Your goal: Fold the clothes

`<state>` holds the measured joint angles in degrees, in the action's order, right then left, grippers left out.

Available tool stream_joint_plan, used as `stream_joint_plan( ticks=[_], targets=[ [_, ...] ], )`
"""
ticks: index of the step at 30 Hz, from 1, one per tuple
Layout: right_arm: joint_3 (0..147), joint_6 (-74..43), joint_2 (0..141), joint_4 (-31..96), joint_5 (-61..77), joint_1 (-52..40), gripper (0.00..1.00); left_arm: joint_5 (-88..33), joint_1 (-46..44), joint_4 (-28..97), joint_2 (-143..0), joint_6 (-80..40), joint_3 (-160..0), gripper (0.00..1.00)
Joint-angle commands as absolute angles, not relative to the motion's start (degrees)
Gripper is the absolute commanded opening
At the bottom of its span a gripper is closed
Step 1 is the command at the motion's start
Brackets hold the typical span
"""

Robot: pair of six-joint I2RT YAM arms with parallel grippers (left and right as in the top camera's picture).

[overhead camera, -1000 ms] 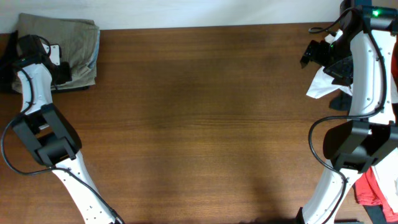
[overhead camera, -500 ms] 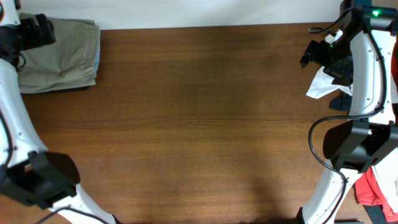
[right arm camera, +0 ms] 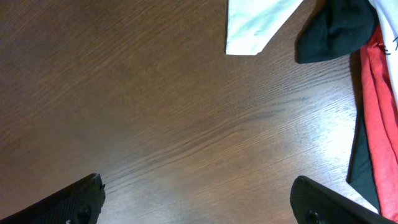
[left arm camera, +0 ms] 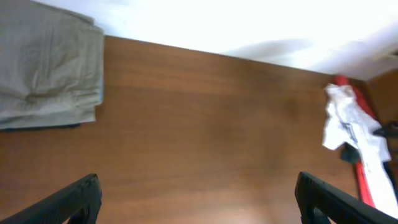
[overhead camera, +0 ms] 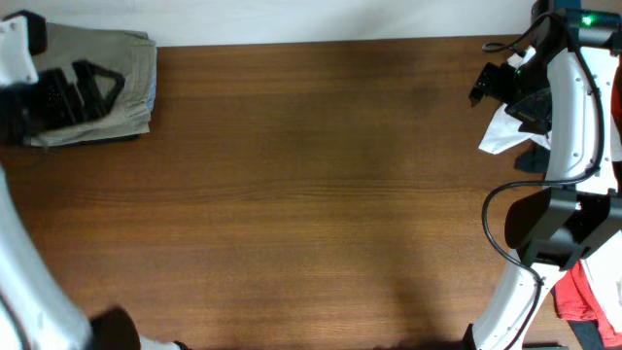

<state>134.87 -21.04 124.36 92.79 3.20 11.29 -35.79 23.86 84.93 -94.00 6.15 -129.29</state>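
Note:
The clothes lie in two groups. A folded khaki garment (overhead camera: 121, 68) rests at the table's far left corner and also shows in the left wrist view as a khaki garment (left arm camera: 50, 68). My left gripper (overhead camera: 92, 87) hovers high over its left part, open and empty (left arm camera: 198, 202). At the far right lie a white garment (overhead camera: 501, 131), a dark piece (overhead camera: 533, 157) and a red one (overhead camera: 583, 292). My right gripper (overhead camera: 483, 87) stands open beside them over bare wood (right arm camera: 198, 199), with the white garment (right arm camera: 255, 22), dark piece (right arm camera: 339, 28) and red one (right arm camera: 379, 106) ahead of it.
The brown wooden table (overhead camera: 311, 194) spans the view, with a pale wall behind its far edge. The right arm's white links (overhead camera: 573, 107) stand over the right-hand pile. The left wrist view shows the distant white garment (left arm camera: 348, 127) at the far side.
My left gripper has risen away from the khaki garment toward the camera. The right arm has not moved.

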Motion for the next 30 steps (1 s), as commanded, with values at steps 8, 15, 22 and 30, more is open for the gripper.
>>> stream_joint_plan(
  ticks=[8,15,22,30],
  targets=[
    [134.8,-21.3,124.6,92.8,2.5,11.7,0.99,-37.4,24.0,96.6,-73.3,5.6,-129.4,0.99],
    [134.8,-21.3,124.6,92.8,2.5,11.7,0.99,-31.5,24.0,96.7,-64.4,5.8,-129.4,0.99],
    [134.8,-21.3,124.6,92.8,2.5,11.7,0.99,-32.5,19.0,91.0,-60.9,8.0,-127.0,0.99],
    [134.8,-21.3,124.6,92.8,2.5,11.7,0.99,-29.4,5.8,61.3,-44.1,9.5,-89.9,0.99]
  ],
)
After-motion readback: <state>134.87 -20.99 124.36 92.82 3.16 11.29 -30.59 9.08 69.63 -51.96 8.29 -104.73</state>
